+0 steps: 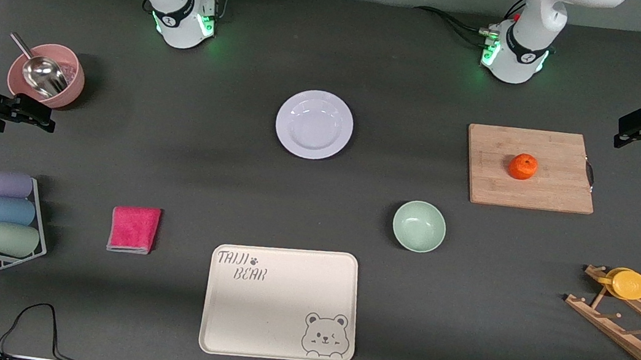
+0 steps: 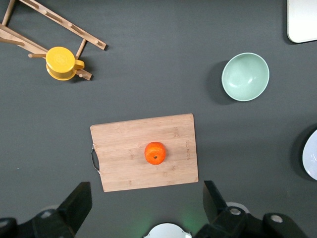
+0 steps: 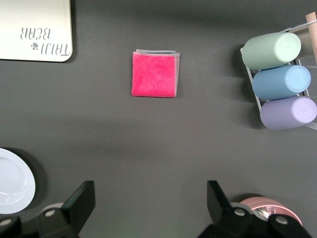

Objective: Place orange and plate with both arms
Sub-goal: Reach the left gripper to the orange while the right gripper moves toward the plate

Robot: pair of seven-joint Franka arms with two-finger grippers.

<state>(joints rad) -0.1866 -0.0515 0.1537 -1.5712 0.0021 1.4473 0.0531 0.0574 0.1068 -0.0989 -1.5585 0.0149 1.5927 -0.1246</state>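
table (image 1: 173, 173): dark grey all over, plain, no pattern
orange (image 1: 523, 166): bright orange, a darker dimple is seen on top
plate (image 1: 314, 124): pale lavender-white, glossy, plain
cutting board (image 1: 548, 191): light brown wood grain, dark handle at one short edge
bowl (image 1: 419, 226): mint green, plain
tray (image 1: 277, 323): cream, "TAIJI BEAR" lettering with a paw print in one corner, a bear face outlined in grey at the diagonal corner
cloth (image 1: 134, 228): hot pink, grey edging
cups in rack (image 1: 4, 209): lavender, light blue, pale green
pink bowl (image 1: 70, 85): dusty pink, a silver scoop is seen inside
cup on wooden rack (image 1: 629, 284): yellow
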